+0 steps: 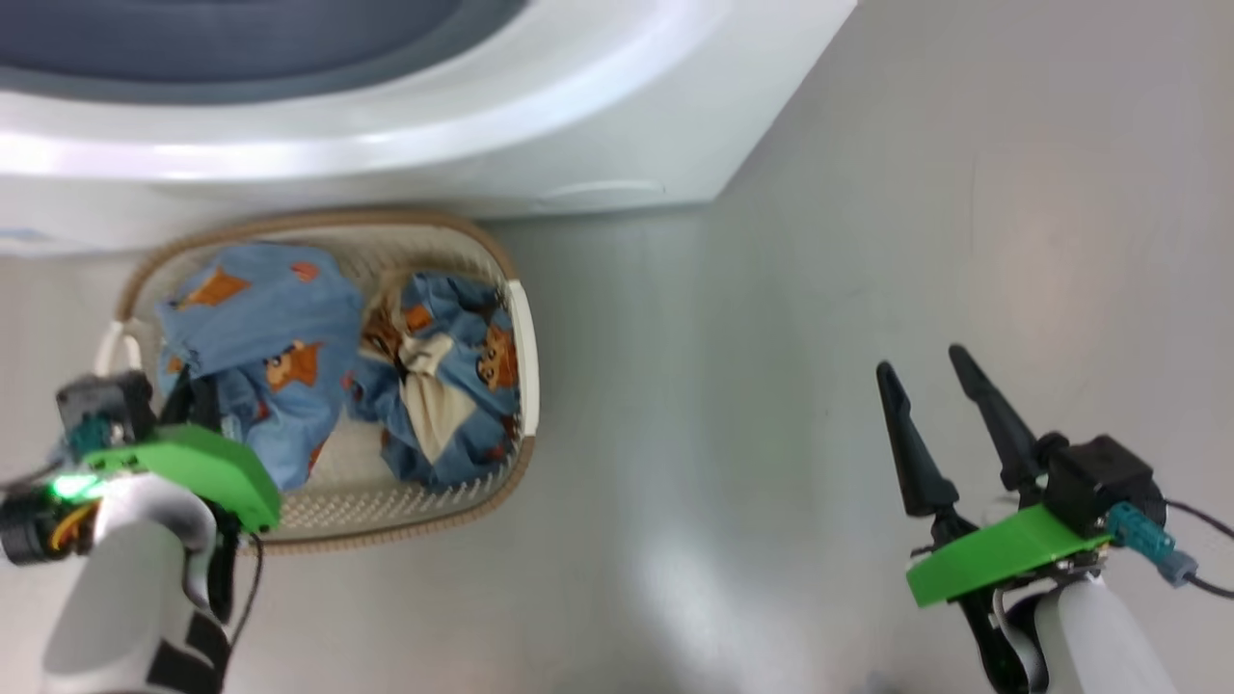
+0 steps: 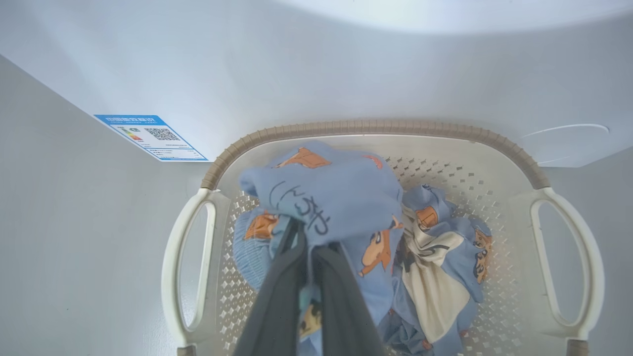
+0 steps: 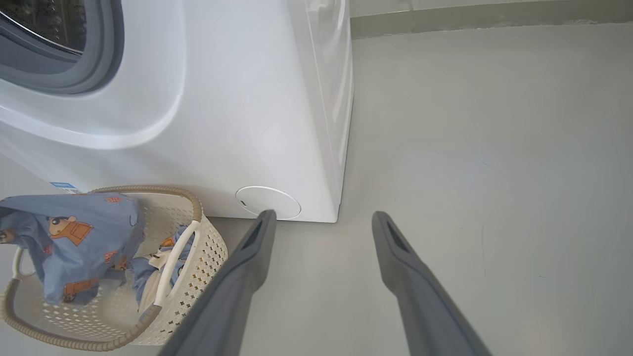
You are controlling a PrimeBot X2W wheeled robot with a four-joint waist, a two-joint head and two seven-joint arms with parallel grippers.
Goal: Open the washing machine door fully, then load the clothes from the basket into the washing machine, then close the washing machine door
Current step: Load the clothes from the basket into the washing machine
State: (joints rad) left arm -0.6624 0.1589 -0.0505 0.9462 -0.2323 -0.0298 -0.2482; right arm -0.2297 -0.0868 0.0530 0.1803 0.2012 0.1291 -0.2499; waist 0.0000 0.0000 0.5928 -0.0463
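Note:
The cream basket [image 1: 522,347] [image 2: 371,127] [image 3: 74,341] stands on the floor against the front of the white washing machine [image 1: 386,145] [image 2: 346,74] [image 3: 222,123]. My left gripper [image 1: 193,397] [image 2: 307,247] is shut on a light-blue printed garment [image 1: 270,328] [image 2: 336,198] [image 3: 74,232], which hangs bunched above the basket's left half. More of the clothes [image 1: 443,386] [image 2: 445,257] lie in the right half. The machine's grey gasket [image 1: 193,48] [image 3: 99,59] shows around its mouth; the washing machine door is out of view. My right gripper [image 1: 927,368] [image 3: 321,217] hovers open over bare floor, right of the basket.
A blue label sticker [image 2: 151,137] and a round white filter cap [image 3: 269,201] sit low on the machine's front. Grey floor [image 1: 868,241] stretches to the right of the machine and basket. A skirting edge [image 3: 470,17] runs along the far wall.

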